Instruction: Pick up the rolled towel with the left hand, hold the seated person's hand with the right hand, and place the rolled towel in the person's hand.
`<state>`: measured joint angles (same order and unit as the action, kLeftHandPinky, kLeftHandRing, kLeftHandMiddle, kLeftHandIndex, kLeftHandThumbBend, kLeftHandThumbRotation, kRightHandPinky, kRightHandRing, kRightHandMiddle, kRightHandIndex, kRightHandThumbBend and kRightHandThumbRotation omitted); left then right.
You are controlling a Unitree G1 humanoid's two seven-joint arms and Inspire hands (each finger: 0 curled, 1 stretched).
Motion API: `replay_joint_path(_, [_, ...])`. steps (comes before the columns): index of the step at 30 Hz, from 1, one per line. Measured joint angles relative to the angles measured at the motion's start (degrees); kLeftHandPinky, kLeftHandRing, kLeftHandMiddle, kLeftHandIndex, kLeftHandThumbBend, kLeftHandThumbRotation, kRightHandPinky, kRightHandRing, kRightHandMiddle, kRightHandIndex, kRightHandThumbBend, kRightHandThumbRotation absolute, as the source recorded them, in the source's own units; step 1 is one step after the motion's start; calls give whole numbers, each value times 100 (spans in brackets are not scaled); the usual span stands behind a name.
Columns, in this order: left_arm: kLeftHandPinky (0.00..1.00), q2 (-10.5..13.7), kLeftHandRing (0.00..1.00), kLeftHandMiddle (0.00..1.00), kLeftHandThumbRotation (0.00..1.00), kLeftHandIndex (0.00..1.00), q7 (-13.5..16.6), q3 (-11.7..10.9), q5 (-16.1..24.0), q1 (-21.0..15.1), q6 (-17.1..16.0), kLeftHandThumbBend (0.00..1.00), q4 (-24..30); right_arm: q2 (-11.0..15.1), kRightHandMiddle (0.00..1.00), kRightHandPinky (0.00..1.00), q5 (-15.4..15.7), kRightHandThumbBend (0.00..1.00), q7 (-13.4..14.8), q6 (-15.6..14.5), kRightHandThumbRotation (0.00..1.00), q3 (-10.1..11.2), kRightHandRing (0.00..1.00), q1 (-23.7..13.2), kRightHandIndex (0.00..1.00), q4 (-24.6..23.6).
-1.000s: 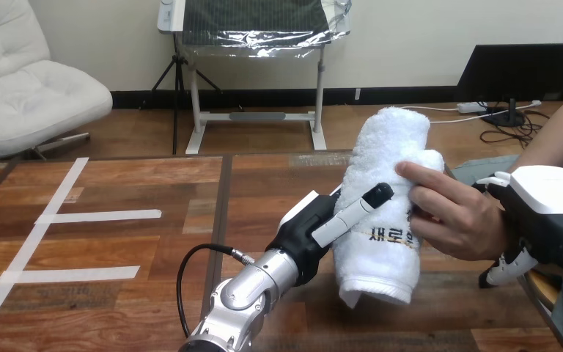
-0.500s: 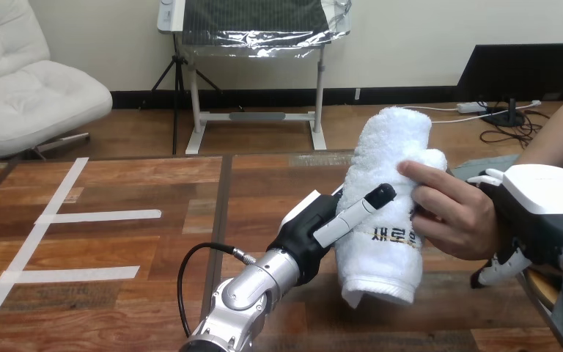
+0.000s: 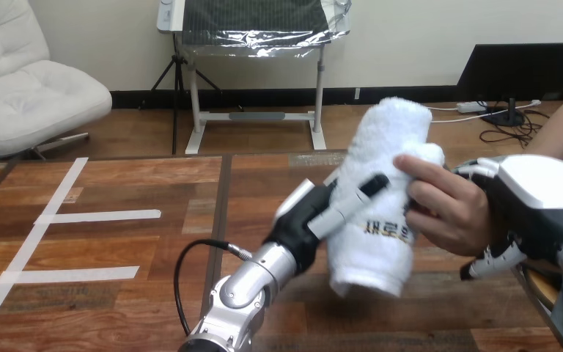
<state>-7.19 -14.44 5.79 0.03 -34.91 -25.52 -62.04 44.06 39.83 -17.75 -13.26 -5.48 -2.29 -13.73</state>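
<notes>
Left hand (image 3: 304, 220), fingers (image 3: 348, 205) curled round towel (image 3: 381, 176) near bench (image 3: 117, 242) right edge. Person's hand (image 3: 447, 209) on towel. Right hand (image 3: 535, 202) behind, grip unclear. Early release: towel drops.

Left hand (image 3: 302, 224) partly behind rolled towel (image 3: 383, 143)

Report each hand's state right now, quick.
Left hand: closed on the rolled towel.
Right hand: open at the person's hand, which also rests on the towel.
</notes>
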Motion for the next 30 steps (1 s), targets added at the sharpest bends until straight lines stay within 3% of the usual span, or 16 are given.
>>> replay_joint_path(3, [100,-3,100,100,95,100,173,-12,-2,10,-147,76,89,-83,93,81,-67,92,25,-32,0,121,93,74,84,-198])
replay_joint_path(10, [100,-20,99,100,99,100,438,-18,-6,53,-582,68,372,-314,92,80,-75,89,92,-141,0,340,92,224,84,-664])
replay_joint_path(18, [99,-41,96,99,100,100,332,-33,-106,124,-957,69,720,-535,93,80,-156,85,92,-232,0,571,93,397,85,-1164])
replay_joint_path(30, [93,82,94,97,100,100,126,-27,-190,485,-1012,70,1389,-898,94,80,-321,81,64,-482,0,869,94,655,86,-1945])
